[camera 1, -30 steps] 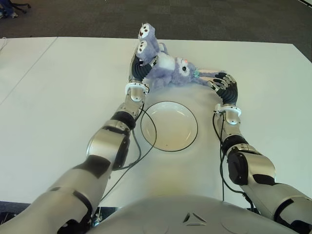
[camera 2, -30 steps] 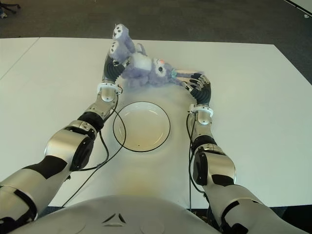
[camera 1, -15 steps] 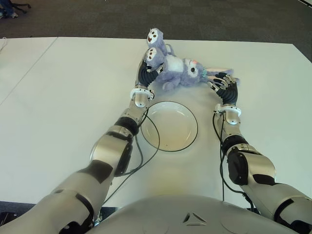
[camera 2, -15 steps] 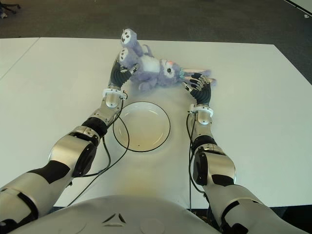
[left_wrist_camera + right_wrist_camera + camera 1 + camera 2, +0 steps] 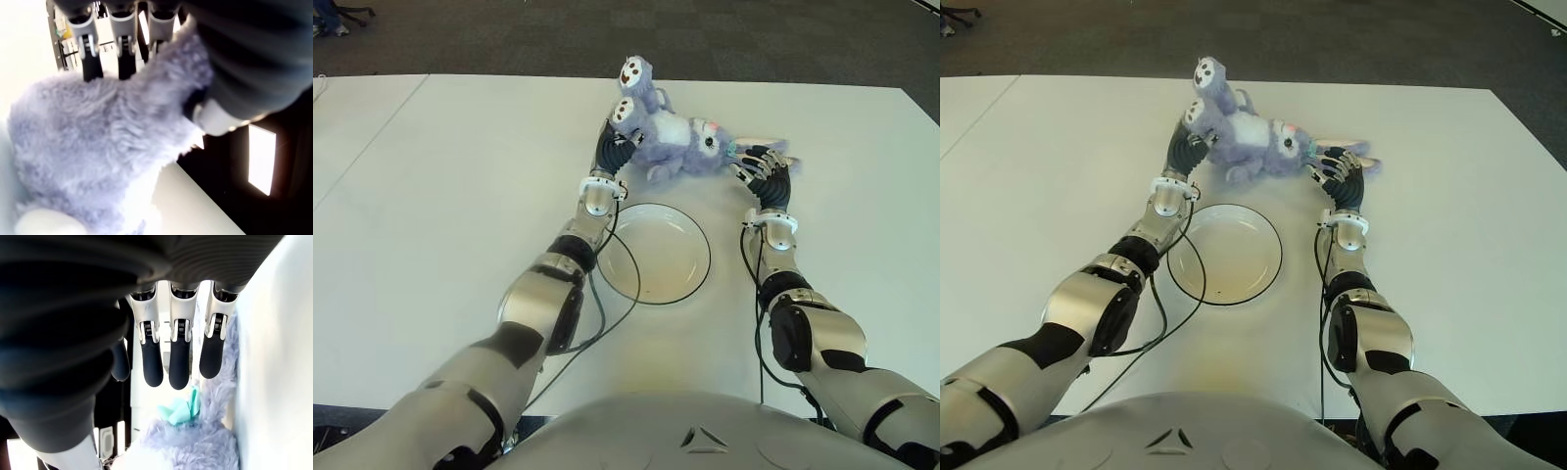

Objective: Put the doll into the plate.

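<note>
The doll (image 5: 675,142) is gripped by the left hand (image 5: 612,147) at twelve o'clock of the plate (image 5: 653,253), not yet in it. The right hand (image 5: 762,171) is held open at its ears.

A: Where is the purple plush doll (image 5: 675,145)?
B: On the white table (image 5: 431,196), beyond the white plate (image 5: 653,253), its two paw-printed feet raised.
A: And the hands?
B: The left hand (image 5: 616,145) grips it by a leg; the right hand (image 5: 762,168) sits at its ears on the other side, fingers bent.
</note>
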`<state>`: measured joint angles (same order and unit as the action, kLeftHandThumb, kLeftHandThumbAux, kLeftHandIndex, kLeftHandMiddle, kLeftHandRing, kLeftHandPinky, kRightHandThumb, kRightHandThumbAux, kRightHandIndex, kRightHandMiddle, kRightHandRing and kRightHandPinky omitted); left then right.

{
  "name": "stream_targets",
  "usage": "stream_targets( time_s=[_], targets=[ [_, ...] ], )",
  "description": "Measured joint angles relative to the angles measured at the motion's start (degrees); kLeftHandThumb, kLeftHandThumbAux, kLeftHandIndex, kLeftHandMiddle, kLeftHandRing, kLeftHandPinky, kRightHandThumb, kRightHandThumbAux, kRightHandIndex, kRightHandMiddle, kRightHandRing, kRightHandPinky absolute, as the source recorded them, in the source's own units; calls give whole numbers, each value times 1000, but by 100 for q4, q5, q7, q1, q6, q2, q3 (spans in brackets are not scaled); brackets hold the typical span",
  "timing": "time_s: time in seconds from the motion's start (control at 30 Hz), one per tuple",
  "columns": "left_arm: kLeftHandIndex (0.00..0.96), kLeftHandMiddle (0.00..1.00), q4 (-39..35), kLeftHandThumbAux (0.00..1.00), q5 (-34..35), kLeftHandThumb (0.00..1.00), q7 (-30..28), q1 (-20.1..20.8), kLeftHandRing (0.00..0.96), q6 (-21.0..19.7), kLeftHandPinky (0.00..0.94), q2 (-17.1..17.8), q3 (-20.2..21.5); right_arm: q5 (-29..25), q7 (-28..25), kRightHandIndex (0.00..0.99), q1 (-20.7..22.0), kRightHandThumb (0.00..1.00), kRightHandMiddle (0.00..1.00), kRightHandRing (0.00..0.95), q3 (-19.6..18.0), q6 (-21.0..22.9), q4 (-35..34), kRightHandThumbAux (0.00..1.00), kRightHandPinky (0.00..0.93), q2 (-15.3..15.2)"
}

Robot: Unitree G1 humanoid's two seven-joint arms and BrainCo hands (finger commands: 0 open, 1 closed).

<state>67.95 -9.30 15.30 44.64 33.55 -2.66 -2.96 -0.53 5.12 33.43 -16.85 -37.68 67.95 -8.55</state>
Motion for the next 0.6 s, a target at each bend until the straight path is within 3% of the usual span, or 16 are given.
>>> stream_targets(
  time_s=[0.03, 0.13, 0.43, 0.47, 0.6],
  targets=[
    [396, 492, 30, 678, 51, 803, -31, 26, 531, -4, 562, -13, 39, 0, 0, 285, 0, 139, 302, 302, 0, 0, 0, 857, 314, 0],
    [400, 525, 178, 665, 199, 837, -99, 178, 627, -80, 666, -80, 198, 2, 10, 289, 2, 151, 309, 316, 1, 0, 0, 858, 348, 0],
    [398, 544, 435, 663, 422, 839, 14, 556, 743, -215, 769, -154, 494, 32, 85, 286, 8, 139, 313, 322, 20, -1, 0, 852, 331, 9],
    [429, 703, 451, 679, 420, 753, 66, 583, 770, -224, 781, -154, 498, 36, 98, 283, 8, 130, 312, 322, 25, -1, 0, 846, 332, 9],
    [440, 781, 481, 685, 398, 721, 290, 666, 798, -242, 777, -150, 487, 51, 166, 283, 9, 119, 311, 319, 53, -1, 0, 841, 325, 10]
  ],
)
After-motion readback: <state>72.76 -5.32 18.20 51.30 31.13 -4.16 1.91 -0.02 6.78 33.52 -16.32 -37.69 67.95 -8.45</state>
